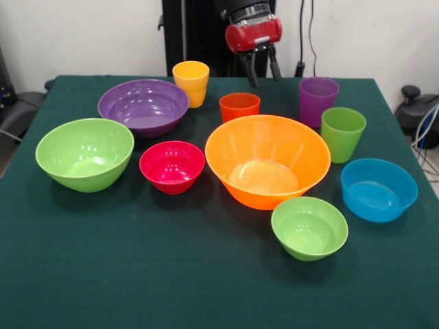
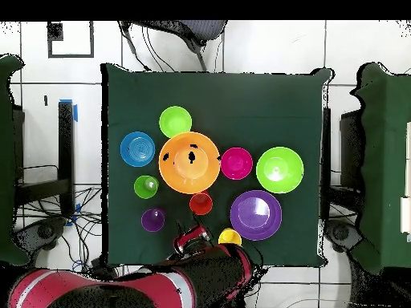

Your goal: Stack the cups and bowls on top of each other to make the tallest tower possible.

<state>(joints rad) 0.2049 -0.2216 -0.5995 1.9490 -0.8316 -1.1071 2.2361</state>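
All bowls stand apart, upright on the green table (image 1: 171, 274): orange bowl (image 1: 267, 161) in the middle, purple bowl (image 1: 143, 106) back left, big light green bowl (image 1: 84, 153) left, magenta-red bowl (image 1: 171, 166), small light green bowl (image 1: 309, 227) front, blue bowl (image 1: 378, 189) right. Four cups stand behind them: yellow (image 1: 191, 83), orange-red (image 1: 239, 107), purple (image 1: 318, 100), green (image 1: 342, 133). My gripper (image 1: 263, 72) hangs open and empty above the table's far edge, behind the orange-red cup. In the overhead view it (image 2: 189, 239) is just below the orange-red cup (image 2: 201, 203).
Nothing is stacked. The table's front strip lies bare in the front view. Chairs and cables stand off the table's sides (image 2: 48, 233).
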